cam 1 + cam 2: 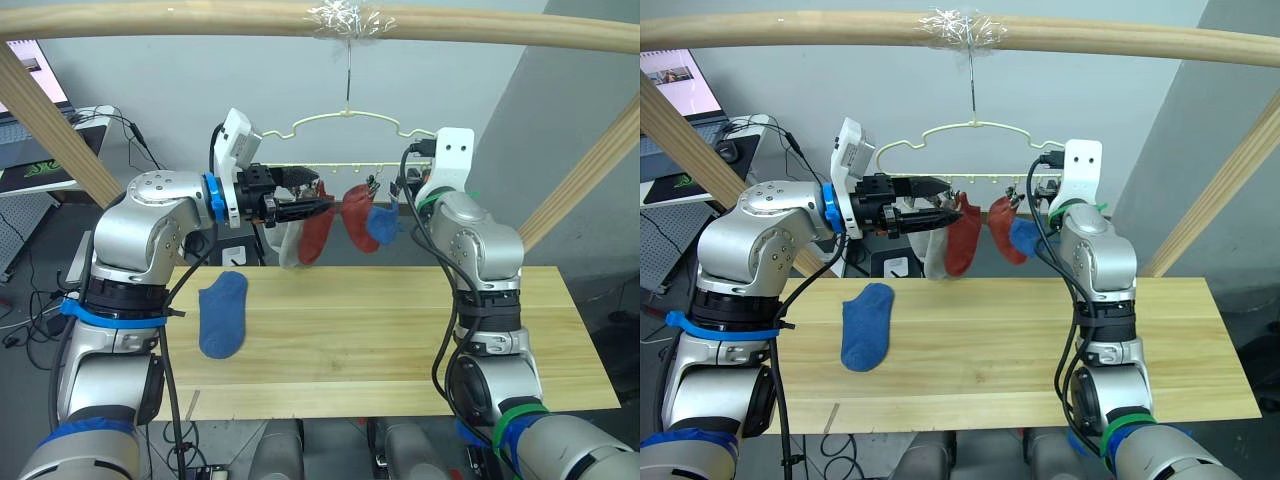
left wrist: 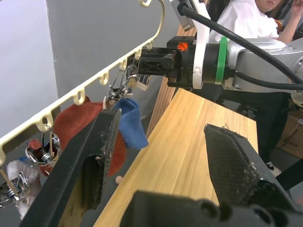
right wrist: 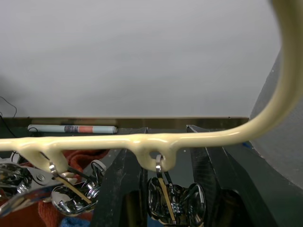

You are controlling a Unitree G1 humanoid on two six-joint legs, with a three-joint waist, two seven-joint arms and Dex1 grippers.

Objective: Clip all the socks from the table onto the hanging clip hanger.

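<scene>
Grey wall behind, a horizontal wooden pole (image 1: pixel 200 22) across the top and slanted poles at both sides. We see the clip hanger (image 1: pixel 345 125) hooked under that pole at mid-frame, its long clip bar running left-right, level, above the far edge of the table (image 1: pixel 400 340).

Light wood table, grain running along its length, left to right. One blue sock (image 1: pixel 223 312) lies flat on its left part, long axis roughly front-to-back, slightly tilted, well apart from the hanger.

Clipped on the bar and hanging down: two light grey socks (image 1: pixel 288 245) leftmost, two rust-red socks (image 1: pixel 318 232) (image 1: pixel 357 222) next, then a second blue sock (image 1: pixel 383 224) furthest right. All hang with long axis near vertical.

Our left gripper (image 1: pixel 318 205) is raised at bar height, pointing right along the bar toward the red socks; in the left wrist view its fingers (image 2: pixel 97 156) are spread apart with nothing between them. Our right gripper (image 3: pixel 165 189) sits right at the bar's right end, up against a metal clip (image 3: pixel 173 203); we cannot tell if its jaws are pressing that clip or just flank it.

Laptop (image 1: pixel 675 85) and cables on a desk at far left. A person in a white top (image 2: pixel 246 21) shows in the left wrist view beyond the table end.
</scene>
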